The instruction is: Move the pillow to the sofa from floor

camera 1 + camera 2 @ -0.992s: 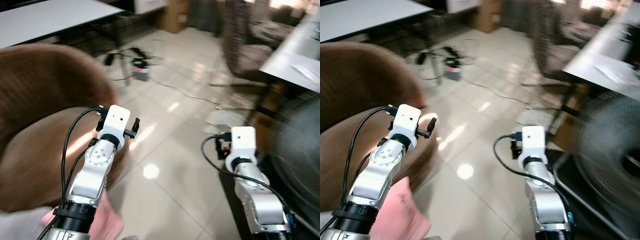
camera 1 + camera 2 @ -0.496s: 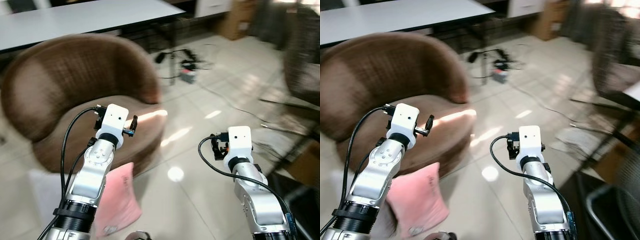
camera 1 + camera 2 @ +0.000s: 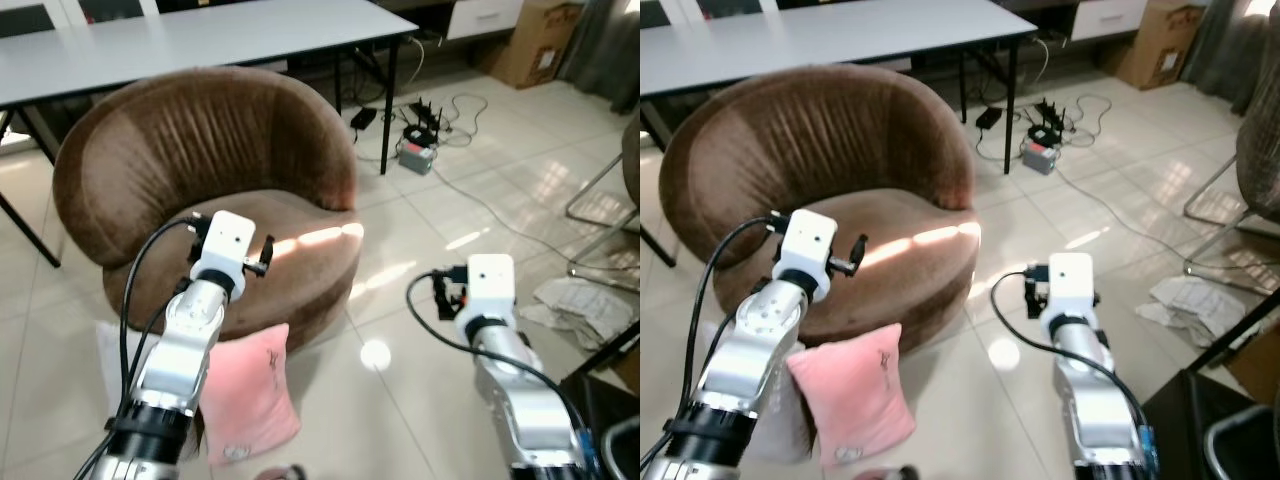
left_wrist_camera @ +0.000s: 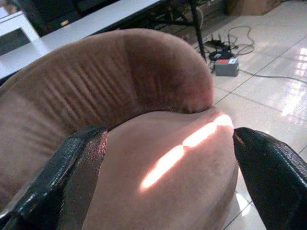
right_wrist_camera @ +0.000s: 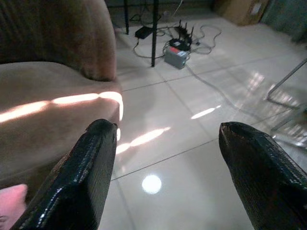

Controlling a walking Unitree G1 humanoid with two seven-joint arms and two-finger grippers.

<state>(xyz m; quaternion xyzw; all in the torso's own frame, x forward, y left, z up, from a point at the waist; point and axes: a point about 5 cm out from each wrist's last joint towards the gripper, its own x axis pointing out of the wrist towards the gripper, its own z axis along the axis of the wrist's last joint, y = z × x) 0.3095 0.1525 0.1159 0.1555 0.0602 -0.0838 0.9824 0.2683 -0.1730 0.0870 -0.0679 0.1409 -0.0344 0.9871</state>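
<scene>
The pink square fabric pillow [image 3: 852, 392] is seen on the tiled floor [image 3: 970, 420], leaning against the front of the round brown velvet sofa [image 3: 840, 205], just below its seat edge. The left gripper [image 4: 168, 182] is held above the sofa seat with its fingers spread wide and nothing between them. The right gripper [image 5: 165, 177] is also spread open and empty, over the floor beside the sofa. The pillow is not yet grasped. For a good pick, a gripper should probably be lowered in front of the sofa and closed on the upper edge of the pillow, since soft fabric may slip.
</scene>
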